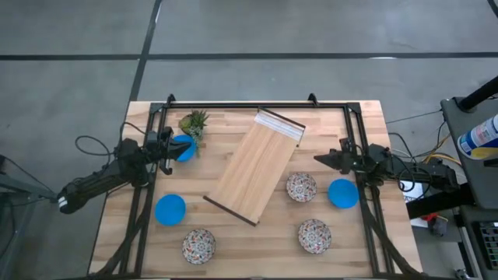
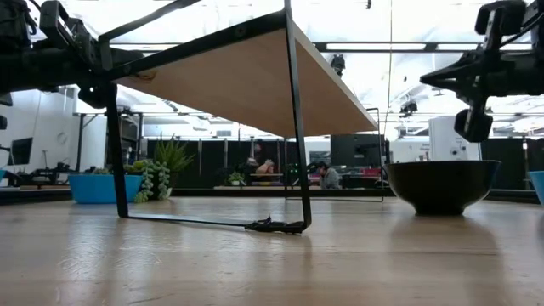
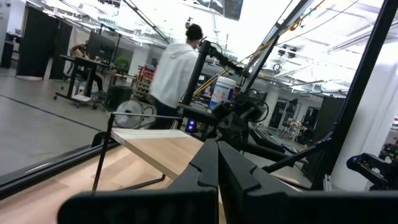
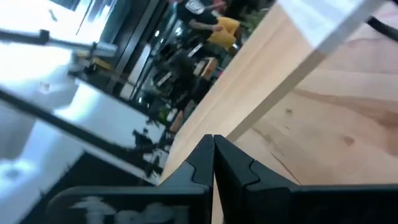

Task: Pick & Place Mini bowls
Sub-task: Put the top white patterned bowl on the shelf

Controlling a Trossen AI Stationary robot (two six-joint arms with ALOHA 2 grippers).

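In the high view three blue bowls rest on the table: one point(image 1: 184, 148) near the plant, one point(image 1: 170, 209) at the left, one point(image 1: 342, 194) at the right. Three red-patterned bowls point(image 1: 301, 187) point(image 1: 314, 236) point(image 1: 198, 246) stand on their bases along the near half. My left gripper point(image 1: 166, 148) is shut and hovers over the left rim of the far blue bowl, well above it in the low view. My right gripper point(image 1: 317, 159) is shut too and hangs in the air, pointing left toward the board. The fingertips meet in both wrist views point(image 3: 217, 149) point(image 4: 213, 142).
A long light wooden board point(image 1: 257, 167) lies slanted across the table's middle, raised on thin black legs point(image 2: 296, 127). A small green plant point(image 1: 194, 122) stands at the far left. A black frame point(image 1: 257, 104) runs along the far edge and both sides. People are in the room beyond.
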